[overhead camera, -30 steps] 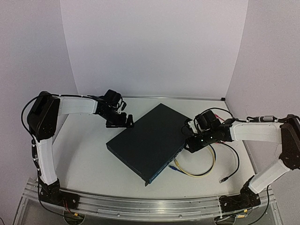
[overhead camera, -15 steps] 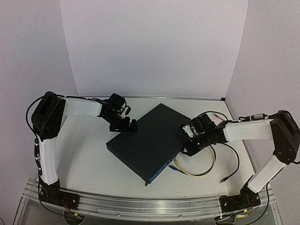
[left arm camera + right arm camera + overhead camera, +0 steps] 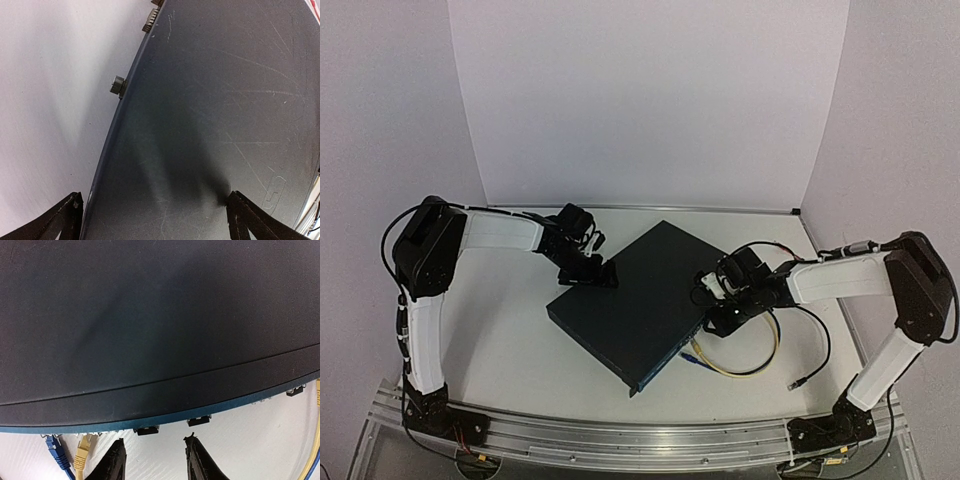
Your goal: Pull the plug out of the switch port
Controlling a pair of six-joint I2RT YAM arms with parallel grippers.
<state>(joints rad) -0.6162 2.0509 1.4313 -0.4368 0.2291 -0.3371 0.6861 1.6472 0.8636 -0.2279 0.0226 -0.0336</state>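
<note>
One blue plug (image 3: 54,451) at switch (image 3: 150,315) face

- Switch (image 3: 150,315): in the right wrist view it overruns the top, left and right edges; sockets hidden under its front lip.
- Blue plug (image 3: 55,449), yellow plug (image 3: 86,446): cables cut by the bottom edge.
- Right gripper (image 3: 154,450): tips only; in the top view masked by its own wrist.
- Left gripper (image 3: 154,197): tips only, at the bottom corners.
- Loose cable end (image 3: 798,383) on desk (image 3: 510,340): too small to identify.

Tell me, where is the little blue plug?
The blue plug sits bottom left in the right wrist view, against the socket edge of the switch, just left of the yellow plug.
</note>
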